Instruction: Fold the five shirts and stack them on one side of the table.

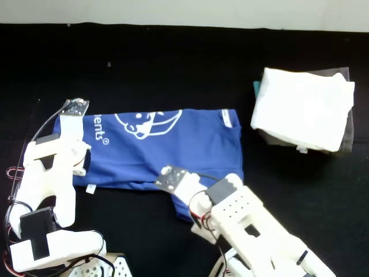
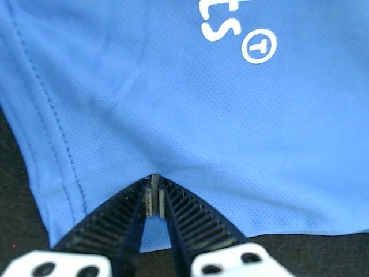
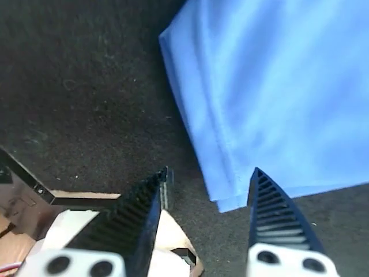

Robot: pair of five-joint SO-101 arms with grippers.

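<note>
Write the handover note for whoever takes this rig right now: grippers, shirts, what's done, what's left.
Left gripper: jaws shut on the blue shirt, at its edge beside the white print.
Right gripper: jaws open over the shirt's near corner, holding nothing.
Blue shirt: spread mid-table, apparently folded lengthwise already.
Done: a folded stack sits at the table's right side, with a white shirt on top; the count beneath is unclear.
Left: finish folding the blue shirt and add it to the stack.
</note>
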